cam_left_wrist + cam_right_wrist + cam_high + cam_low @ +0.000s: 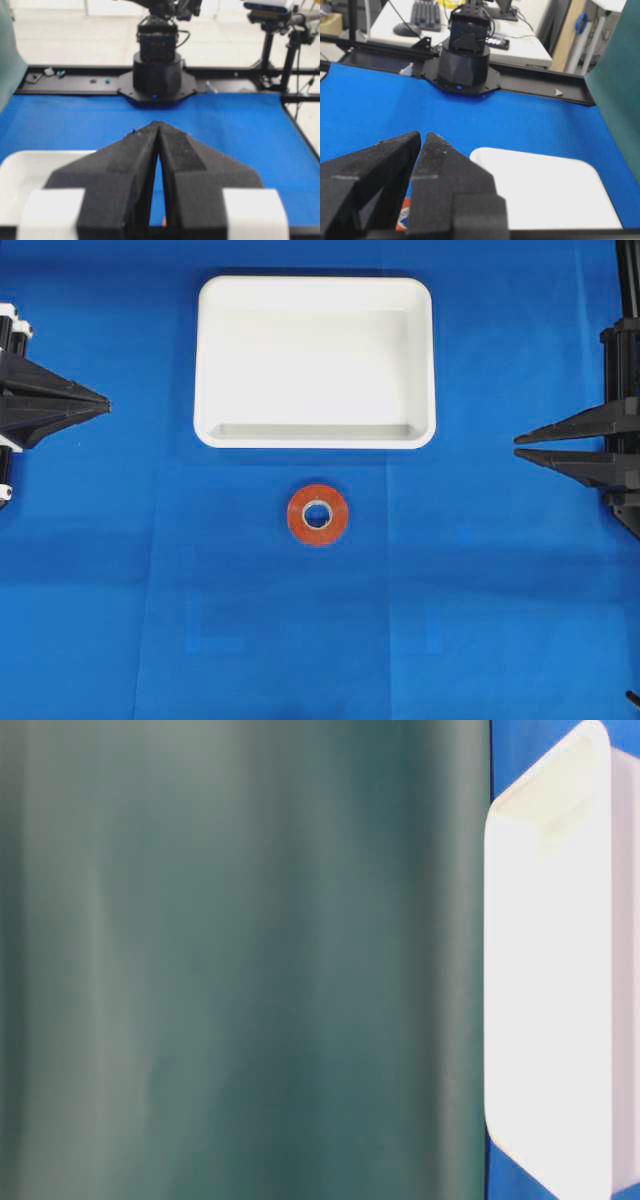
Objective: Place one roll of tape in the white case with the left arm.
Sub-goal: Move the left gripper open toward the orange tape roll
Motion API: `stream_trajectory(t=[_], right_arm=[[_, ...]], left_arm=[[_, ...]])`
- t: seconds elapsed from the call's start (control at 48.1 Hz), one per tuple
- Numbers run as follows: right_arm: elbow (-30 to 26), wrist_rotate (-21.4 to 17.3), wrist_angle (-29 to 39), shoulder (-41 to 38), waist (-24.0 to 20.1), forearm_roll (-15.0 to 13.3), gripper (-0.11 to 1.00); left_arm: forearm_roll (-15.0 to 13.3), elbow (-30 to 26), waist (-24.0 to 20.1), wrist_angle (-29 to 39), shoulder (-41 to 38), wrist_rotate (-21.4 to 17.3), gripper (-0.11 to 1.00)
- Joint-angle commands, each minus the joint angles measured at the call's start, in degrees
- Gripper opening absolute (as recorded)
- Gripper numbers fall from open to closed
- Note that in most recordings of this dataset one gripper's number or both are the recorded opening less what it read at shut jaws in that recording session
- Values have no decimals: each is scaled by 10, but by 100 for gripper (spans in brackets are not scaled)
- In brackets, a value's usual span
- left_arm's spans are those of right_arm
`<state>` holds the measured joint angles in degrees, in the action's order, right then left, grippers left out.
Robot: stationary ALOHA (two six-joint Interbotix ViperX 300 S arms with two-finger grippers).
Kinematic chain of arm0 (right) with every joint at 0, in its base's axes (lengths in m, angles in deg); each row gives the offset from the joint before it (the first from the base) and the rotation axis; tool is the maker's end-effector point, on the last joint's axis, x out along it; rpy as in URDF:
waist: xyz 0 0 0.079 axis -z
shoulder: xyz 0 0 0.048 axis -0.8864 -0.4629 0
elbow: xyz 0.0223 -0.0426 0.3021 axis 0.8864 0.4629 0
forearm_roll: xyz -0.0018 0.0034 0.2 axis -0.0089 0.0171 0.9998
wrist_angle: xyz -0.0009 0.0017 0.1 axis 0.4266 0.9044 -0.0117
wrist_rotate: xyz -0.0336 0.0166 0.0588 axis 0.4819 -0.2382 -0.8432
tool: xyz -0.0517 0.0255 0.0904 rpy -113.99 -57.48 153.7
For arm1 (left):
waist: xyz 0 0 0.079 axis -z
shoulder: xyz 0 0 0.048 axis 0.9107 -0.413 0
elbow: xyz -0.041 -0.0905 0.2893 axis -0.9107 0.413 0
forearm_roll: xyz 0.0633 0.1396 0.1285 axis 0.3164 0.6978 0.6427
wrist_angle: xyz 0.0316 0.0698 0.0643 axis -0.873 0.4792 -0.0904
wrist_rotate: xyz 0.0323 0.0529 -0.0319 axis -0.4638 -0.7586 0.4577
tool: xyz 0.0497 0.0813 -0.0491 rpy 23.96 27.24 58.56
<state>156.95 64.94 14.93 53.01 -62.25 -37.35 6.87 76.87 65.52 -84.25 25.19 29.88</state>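
Lying flat near the middle of the blue table, the small orange-red roll of tape (318, 515) sits just beside the large white plastic case's (315, 440) near rim. The left gripper (100, 400), jaws closed and empty, waits at the left edge, well apart; the right gripper (520, 445) stands slightly parted opposite, about equally far.

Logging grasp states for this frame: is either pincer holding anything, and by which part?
Nothing is held. The left pincer is shut on nothing and the right pincer holds nothing, while the roll of tape lies flat on the blue cloth, untouched.

surface: blue cloth (480, 620) | backdrop: green curtain (240, 960) | desk (525, 47), possibly office
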Motion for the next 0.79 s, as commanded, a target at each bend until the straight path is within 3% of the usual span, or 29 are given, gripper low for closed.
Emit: stream_trajectory(t=[0.0,0.187,0.603,0.686,0.77], right_arm=[[-22,3,-1,-6,8,0,0],[-34,9,17,-25,14,-2,-11],[-34,11,24,-26,19,-2,-11],[-34,11,25,-26,19,-2,-11],[-33,11,25,-26,20,-2,-11]], left_arm=[[17,-5,0,12,-9,2,0],[19,-15,34,-7,-41,0,0],[19,-69,69,-83,-207,5,1],[18,-89,76,-85,-245,7,13],[18,-112,77,-83,-281,11,37]])
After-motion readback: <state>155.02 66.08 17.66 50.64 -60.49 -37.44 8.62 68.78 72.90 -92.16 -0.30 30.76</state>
